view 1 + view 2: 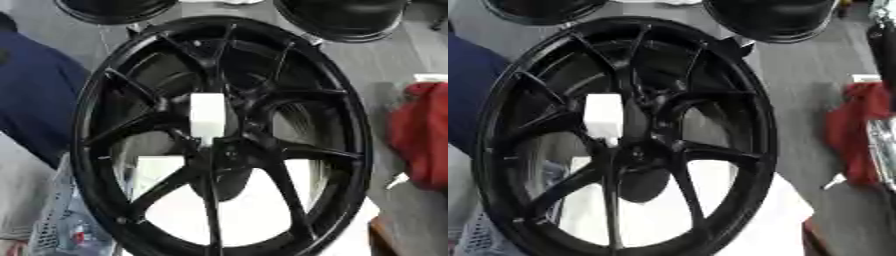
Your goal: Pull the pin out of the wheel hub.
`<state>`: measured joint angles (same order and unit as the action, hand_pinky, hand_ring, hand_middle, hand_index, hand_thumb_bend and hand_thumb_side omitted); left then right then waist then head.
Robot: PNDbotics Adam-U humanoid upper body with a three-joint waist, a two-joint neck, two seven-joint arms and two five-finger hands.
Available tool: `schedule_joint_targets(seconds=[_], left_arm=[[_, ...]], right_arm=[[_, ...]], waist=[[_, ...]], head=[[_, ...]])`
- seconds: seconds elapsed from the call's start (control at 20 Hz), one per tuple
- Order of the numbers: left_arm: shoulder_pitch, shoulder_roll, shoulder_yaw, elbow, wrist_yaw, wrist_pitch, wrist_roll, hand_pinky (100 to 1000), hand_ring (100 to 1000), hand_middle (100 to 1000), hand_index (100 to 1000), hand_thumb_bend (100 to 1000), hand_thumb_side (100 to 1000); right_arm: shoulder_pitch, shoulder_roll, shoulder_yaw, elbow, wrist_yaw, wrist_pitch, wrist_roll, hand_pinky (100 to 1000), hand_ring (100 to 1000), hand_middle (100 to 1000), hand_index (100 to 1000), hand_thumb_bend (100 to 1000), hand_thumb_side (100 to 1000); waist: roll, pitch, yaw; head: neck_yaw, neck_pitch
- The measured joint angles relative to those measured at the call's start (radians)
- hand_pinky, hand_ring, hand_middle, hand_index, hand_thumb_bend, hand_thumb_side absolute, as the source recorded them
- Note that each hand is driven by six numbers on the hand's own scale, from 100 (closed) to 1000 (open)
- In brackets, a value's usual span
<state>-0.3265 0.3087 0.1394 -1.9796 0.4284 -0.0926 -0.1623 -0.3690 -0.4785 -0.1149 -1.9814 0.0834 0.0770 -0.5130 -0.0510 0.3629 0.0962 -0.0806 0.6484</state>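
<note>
Both of my hands are out of sight, so I cannot tell how far either is open, and neither has hold of anything I can see. The only hint of me is a black and silver shape [883,145] well to the right of the wheel hub [229,150], which may be my right arm.

I judge the pull has not begun: this is the approach, with a hand yet to come to the hub.

Nearest, below the hub, a white surface [254,210] shows through the gaps between the spokes, and a pale mesh thing [61,225] lies down to the hub's left. The hub itself is the dark centre of a glossy black wheel [350,150] that lies flat and fills most of my view, with thin spokes fanning out to the rim. Just above the hub and a little to its left is a white block [208,117], upright and oblong. It is the one pale thing at the centre, so I take it for the pin, though I cannot tell whether it sits in front of the spokes or behind them.

The next move calls for bringing one hand in to that block, closing my fingers around it and drawing it straight out along its own line, without knocking the wheel.

Right of the hub, beyond the rim, hangs a red cloth [424,135]. Farthest, above the hub, are two more black wheels [346,17]
</note>
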Motion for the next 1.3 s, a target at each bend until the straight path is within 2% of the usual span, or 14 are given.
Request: schedule_joint_targets(seconds=[0.3, 0.45, 0.7, 0.95, 1.15, 1.3], left_arm=[[-0.016, 0.006, 0.000, 0.000, 0.007, -0.009, -0.001, 816, 622, 740, 885, 151, 810], [-0.038, 0.054, -0.001, 0.000, 0.013, -0.042, -0.008, 813, 617, 740, 879, 100, 789], [-0.069, 0.220, -0.031, 0.000, 0.002, -0.138, -0.032, 809, 618, 740, 873, 100, 761], [-0.112, 0.395, -0.074, -0.002, -0.043, -0.234, -0.056, 807, 627, 741, 866, 100, 744], [-0.172, 0.516, -0.107, -0.006, -0.093, -0.266, -0.094, 805, 643, 740, 862, 100, 736], [-0.226, 0.598, -0.139, -0.006, -0.149, -0.279, -0.158, 804, 667, 740, 856, 100, 725]], right_arm=[[0.007, 0.000, -0.002, 0.000, 0.000, 0.000, -0.001, 791, 726, 665, 843, 100, 533], [0.010, -0.001, -0.002, 0.000, 0.000, 0.000, -0.002, 791, 726, 664, 843, 100, 533], [0.018, -0.003, -0.002, 0.000, 0.000, 0.002, -0.003, 791, 725, 664, 843, 100, 533], [0.023, -0.011, -0.001, 0.000, 0.000, 0.003, -0.002, 791, 725, 663, 843, 100, 532], [0.027, -0.014, 0.004, 0.000, 0.000, 0.006, 0.001, 791, 725, 663, 843, 100, 544], [0.028, -0.022, 0.005, 0.000, 0.000, 0.010, 0.005, 791, 724, 663, 843, 100, 529]], waist=[[0.021, -0.002, -0.006], [0.034, -0.007, -0.006], [0.049, -0.008, -0.005], [0.054, -0.008, -0.005], [0.054, -0.015, -0.005], [0.054, -0.018, -0.007]], head=[[-0.007, 0.001], [-0.010, 0.006], [-0.015, 0.014], [-0.025, 0.019], [-0.028, 0.026], [-0.029, 0.027]])
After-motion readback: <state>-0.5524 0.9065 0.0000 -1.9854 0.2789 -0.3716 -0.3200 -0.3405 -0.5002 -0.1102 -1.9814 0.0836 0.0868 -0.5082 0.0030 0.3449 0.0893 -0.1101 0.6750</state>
